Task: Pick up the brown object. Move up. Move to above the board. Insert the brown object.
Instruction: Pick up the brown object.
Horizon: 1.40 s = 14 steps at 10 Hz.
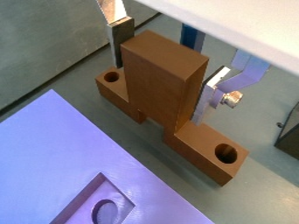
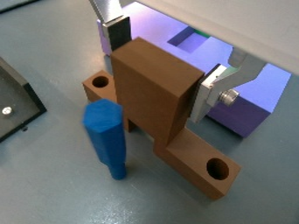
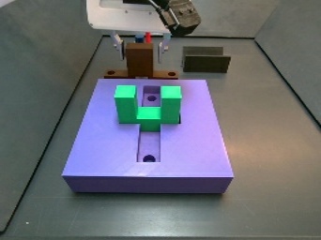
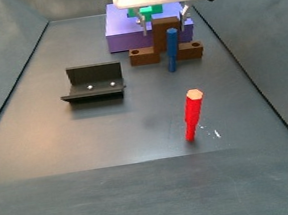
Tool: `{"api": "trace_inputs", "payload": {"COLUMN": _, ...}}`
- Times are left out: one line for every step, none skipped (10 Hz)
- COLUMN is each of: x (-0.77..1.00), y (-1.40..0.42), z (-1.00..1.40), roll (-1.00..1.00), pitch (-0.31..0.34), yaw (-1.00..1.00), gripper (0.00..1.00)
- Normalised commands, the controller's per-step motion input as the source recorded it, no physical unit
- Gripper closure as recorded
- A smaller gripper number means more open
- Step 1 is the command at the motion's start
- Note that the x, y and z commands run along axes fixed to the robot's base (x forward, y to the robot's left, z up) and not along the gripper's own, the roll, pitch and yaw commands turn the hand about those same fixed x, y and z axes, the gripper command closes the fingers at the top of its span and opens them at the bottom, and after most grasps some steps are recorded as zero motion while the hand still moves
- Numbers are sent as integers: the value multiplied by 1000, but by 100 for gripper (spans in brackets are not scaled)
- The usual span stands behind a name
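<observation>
The brown object (image 1: 163, 83) rests on the grey floor just off the board's (image 1: 59, 149) short end. Its thick block stands upright, and flat bars with round holes stick out at floor level on both sides. My gripper (image 1: 163, 85) straddles the block, one silver finger (image 1: 117, 39) beside one face and the opposite finger beside the other face, wide open. The other wrist view shows the same open fingers. In a side view the brown object (image 3: 138, 61) sits under the gripper (image 3: 138, 42) behind the lavender board (image 3: 100, 141), whose green U-shaped block (image 3: 146, 103) straddles the central slot.
A blue peg (image 2: 107, 136) stands upright right beside the brown object and shows again in a side view (image 4: 172, 47). Nearer the front of the floor stands a red peg (image 4: 194, 115). The dark fixture (image 4: 92, 82) sits on the floor to one side.
</observation>
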Motion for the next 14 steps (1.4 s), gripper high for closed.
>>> {"api": "trace_inputs", "payload": {"x": 14, "y": 0, "z": -91, "roll": 226, "pitch": 29, "yaw": 49, "gripper": 0}}
{"api": "trace_inputs", "payload": {"x": 0, "y": 0, "z": -26, "roll": 230, "pitch": 29, "yaw": 66, "gripper": 0}}
{"api": "trace_inputs", "payload": {"x": 0, "y": 0, "z": 0, "roll": 174, "pitch": 30, "yaw": 51, "gripper": 0}}
{"api": "trace_inputs", "payload": {"x": 0, "y": 9, "z": 0, "roll": 73, "pitch": 29, "yaw": 0, "gripper": 0}}
{"api": "trace_inputs", "payload": {"x": 0, "y": 0, "z": 0, "roll": 23, "pitch": 6, "yaw": 0, "gripper": 0}}
{"api": "trace_inputs", "payload": {"x": 0, "y": 3, "z": 0, "roll": 10, "pitch": 0, "yaw": 11, "gripper": 0}}
{"api": "trace_inputs", "payload": {"x": 0, "y": 83, "z": 0, "roll": 0, "pitch": 3, "yaw": 23, "gripper": 0}}
{"api": "trace_inputs", "payload": {"x": 0, "y": 49, "z": 0, "roll": 26, "pitch": 3, "yaw": 29, "gripper": 0}}
{"api": "trace_inputs", "payload": {"x": 0, "y": 0, "z": 0, "roll": 50, "pitch": 10, "yaw": 0, "gripper": 0}}
{"api": "trace_inputs", "payload": {"x": 0, "y": 0, "z": 0, "roll": 73, "pitch": 4, "yaw": 0, "gripper": 0}}
{"api": "trace_inputs", "payload": {"x": 0, "y": 0, "z": 0, "roll": 13, "pitch": 0, "yaw": 0, "gripper": 0}}
{"api": "trace_inputs", "payload": {"x": 0, "y": 17, "z": 0, "roll": 0, "pitch": 4, "yaw": 0, "gripper": 0}}
{"api": "trace_inputs", "payload": {"x": 0, "y": 80, "z": 0, "roll": -9, "pitch": 0, "yaw": 0, "gripper": 0}}
{"api": "trace_inputs", "payload": {"x": 0, "y": 0, "z": 0, "roll": 0, "pitch": 0, "yaw": 0, "gripper": 0}}
